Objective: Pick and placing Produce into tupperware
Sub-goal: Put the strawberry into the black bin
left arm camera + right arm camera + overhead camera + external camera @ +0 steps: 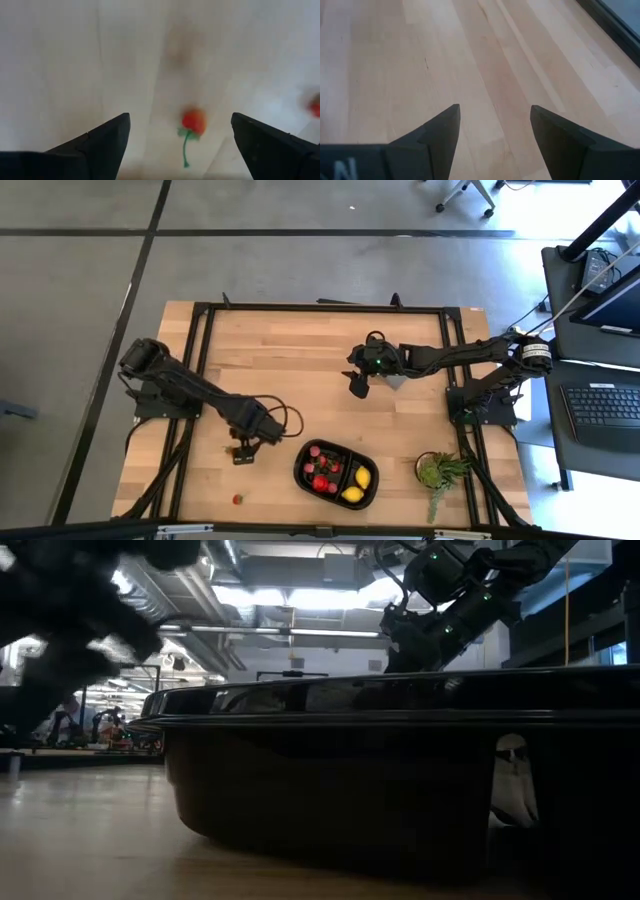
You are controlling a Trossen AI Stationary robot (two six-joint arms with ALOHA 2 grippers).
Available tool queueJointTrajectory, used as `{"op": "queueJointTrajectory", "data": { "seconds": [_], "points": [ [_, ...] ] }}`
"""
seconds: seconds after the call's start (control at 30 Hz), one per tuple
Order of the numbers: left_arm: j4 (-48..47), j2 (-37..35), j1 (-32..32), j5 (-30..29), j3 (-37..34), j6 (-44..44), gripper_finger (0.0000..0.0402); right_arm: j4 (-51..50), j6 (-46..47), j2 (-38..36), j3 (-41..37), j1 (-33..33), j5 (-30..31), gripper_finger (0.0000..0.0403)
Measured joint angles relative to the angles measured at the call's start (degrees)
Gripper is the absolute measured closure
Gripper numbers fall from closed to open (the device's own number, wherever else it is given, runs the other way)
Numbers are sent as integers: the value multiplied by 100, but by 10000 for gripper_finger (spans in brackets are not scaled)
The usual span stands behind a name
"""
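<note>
Closing in on a red berry [194, 121] lying between the wide-open, empty left jaws [180, 145] | tupperware [305, 471] being filled, lemons [362, 478] inside | another red piece [237, 500] lying on the desk [290, 360] | right jaws [494, 130] being held open, empty.

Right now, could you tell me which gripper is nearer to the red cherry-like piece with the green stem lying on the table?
The left. The left gripper hangs open just above the red piece, fingers either side. The right gripper is open well beyond the black tray, over bare wood.

Lemons [358, 485] in tray [372, 465]
</note>
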Motion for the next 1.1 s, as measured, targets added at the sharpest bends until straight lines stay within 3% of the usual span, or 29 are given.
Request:
{"op": "queueJointTrajectory", "data": {
  "seconds": [0.13, 0.27, 0.63, 1.1],
  "points": [
    [126, 9, -120, 384, -426, -348, 77, 50, -1, -1, 2, 0, 0, 160],
    [259, 9, -242, 402, -583, -435, 90, 77, 9, 0, 2, 1, 0, 160],
    [360, 68, -751, 34, -596, -661, 96, 171, 45, 0, 2, 1, 0, 160],
    [666, 100, -1104, -410, -596, -51, 96, 336, 173, 0, 2, 1, 0, 159]
  ]
}}
